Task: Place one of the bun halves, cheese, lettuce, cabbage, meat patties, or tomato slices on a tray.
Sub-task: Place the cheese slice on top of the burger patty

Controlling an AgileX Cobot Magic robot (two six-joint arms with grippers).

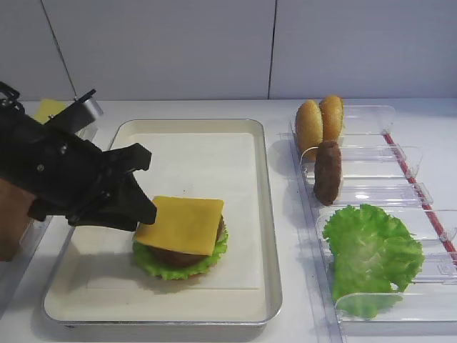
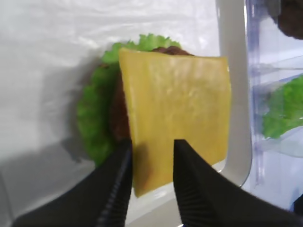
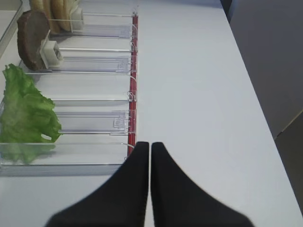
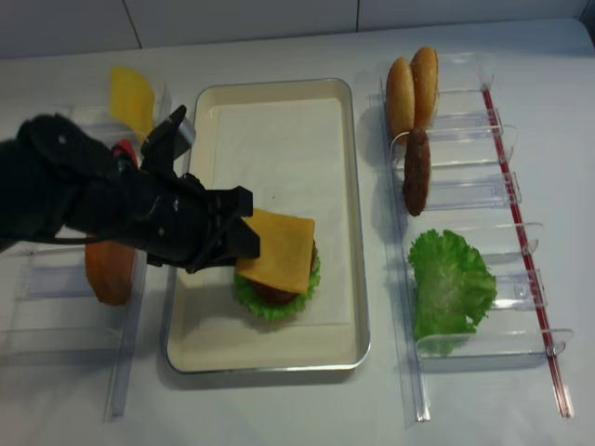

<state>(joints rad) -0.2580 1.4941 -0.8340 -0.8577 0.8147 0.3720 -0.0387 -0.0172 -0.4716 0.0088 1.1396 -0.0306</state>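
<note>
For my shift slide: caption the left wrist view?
Open left tool straddling the cheese atop patty and lettuce on the tray.

Cheese [image 1: 181, 225] on patty [image 4: 276, 292], lettuce [image 1: 178, 264] under, all in tray [image 1: 269, 214]. Rack [image 1: 371, 193] right of tray: bun halves [image 1: 319, 121] behind, lettuce leaf [image 1: 371, 254] in front.

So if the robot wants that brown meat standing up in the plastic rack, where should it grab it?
Probably by the top rim of the meat patty. It stands on edge in the clear rack, leaning toward the bun halves, so its upper half pokes out free. The right gripper would best come from above, one finger on each flat face, since the rack walls block its lower part.
</note>
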